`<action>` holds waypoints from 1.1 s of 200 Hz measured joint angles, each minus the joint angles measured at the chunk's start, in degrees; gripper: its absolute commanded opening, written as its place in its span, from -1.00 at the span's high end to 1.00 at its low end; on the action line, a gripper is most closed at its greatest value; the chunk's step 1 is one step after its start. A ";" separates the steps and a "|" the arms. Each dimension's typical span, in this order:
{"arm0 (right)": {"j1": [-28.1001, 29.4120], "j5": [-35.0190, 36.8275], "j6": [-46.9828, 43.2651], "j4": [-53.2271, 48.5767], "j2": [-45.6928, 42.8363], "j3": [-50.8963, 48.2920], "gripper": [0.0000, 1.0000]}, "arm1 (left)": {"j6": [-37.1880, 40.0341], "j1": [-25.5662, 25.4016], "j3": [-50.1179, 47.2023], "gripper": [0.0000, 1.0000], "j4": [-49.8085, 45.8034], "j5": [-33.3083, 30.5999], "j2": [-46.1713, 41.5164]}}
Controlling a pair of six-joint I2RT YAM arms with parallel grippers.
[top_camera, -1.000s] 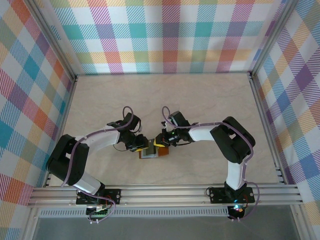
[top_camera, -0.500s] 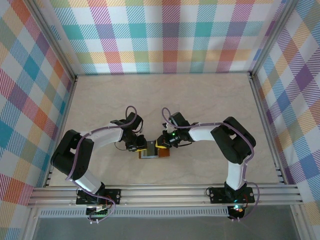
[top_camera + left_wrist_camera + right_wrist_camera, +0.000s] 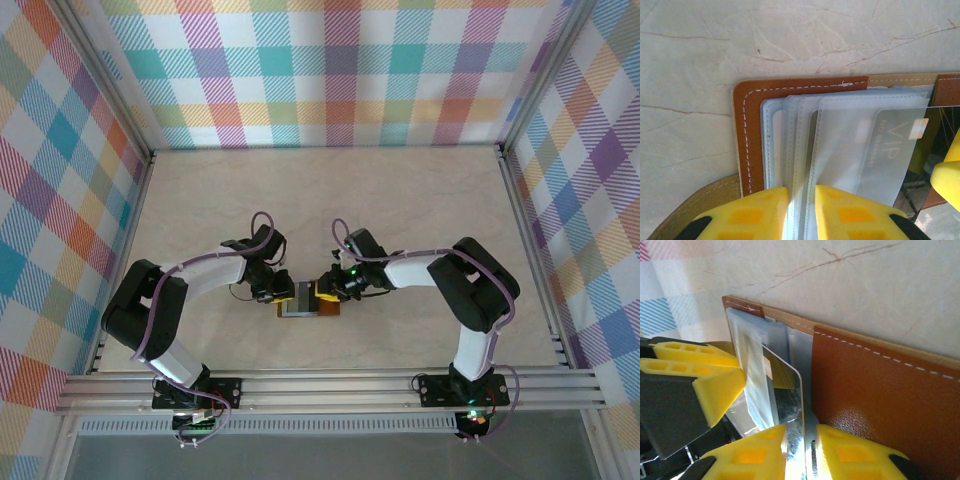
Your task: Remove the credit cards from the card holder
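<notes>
card holder (image 3: 747,125) pinched in left gripper (image 3: 801,192); right gripper (image 3: 800,431) straddles card (image 3: 790,400).

Card holder (image 3: 751,130) reddish-brown, white stitching; table (image 3: 690,50) cream marbled.

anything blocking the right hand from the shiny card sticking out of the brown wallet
Nothing visible does. The shiny silver card has its free edge between the fingers of the right hand. The left hand pinches the clear plastic sleeves of the brown leather card holder, off the card's path.

Lab rig: plaid walls (image 3: 340,70), aluminium frame (image 3: 330,390)
</notes>
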 measured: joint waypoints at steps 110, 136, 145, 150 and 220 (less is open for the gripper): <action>-0.22 -2.86 4.13 6.82 1.44 -1.95 0.75 | -0.17 -0.11 0.00 0.53 0.00 -0.04 0.00; -0.17 -1.86 2.67 3.80 1.31 -1.22 0.79 | -0.17 -0.11 0.00 0.52 -0.02 -0.09 0.00; -0.17 -1.14 1.84 1.46 1.05 -0.35 0.81 | -0.17 -0.11 0.00 0.52 -0.02 -0.11 0.00; -0.17 -0.52 0.92 -0.17 0.81 0.26 0.81 | -0.17 -0.11 0.00 0.52 -0.02 -0.13 0.00; -0.07 6.58 -8.44 -20.50 -3.98 7.04 0.86 | -0.17 -0.11 0.00 0.50 -0.04 -0.22 -0.13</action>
